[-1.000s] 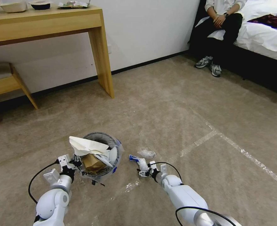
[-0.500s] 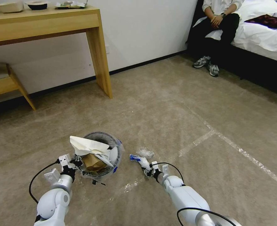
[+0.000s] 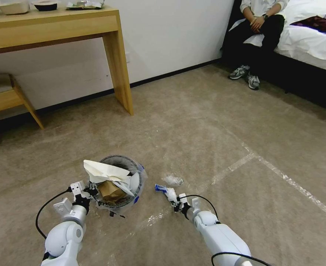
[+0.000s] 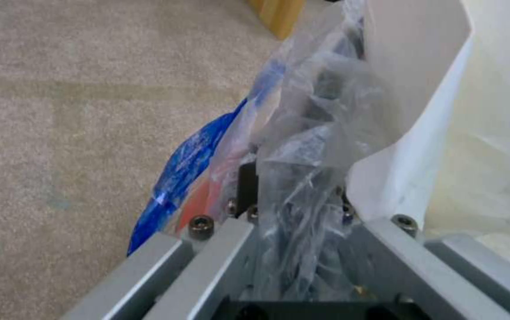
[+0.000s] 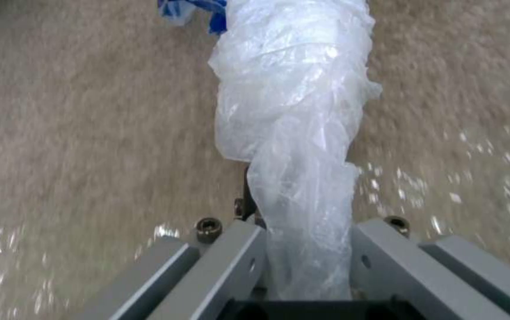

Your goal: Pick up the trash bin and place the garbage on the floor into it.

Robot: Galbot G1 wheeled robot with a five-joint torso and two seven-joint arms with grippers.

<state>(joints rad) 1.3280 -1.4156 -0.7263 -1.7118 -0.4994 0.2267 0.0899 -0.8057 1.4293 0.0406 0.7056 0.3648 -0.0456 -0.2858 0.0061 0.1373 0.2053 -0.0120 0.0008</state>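
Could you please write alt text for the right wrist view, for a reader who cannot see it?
The right gripper is shut on a crumpled clear plastic wrapper with a blue end, held just above the beige carpet floor, where flecks of white tape show.

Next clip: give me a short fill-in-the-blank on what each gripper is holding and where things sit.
1. The left gripper is shut on the rim of the ____.
2. The right gripper holds a clear plastic wrapper with a ____ end.
3. The trash bin is to the robot's ____ of the wrapper.
4. A crumpled ____ paper bag lies inside the bin.

Missing words: trash bin; blue; left; brown
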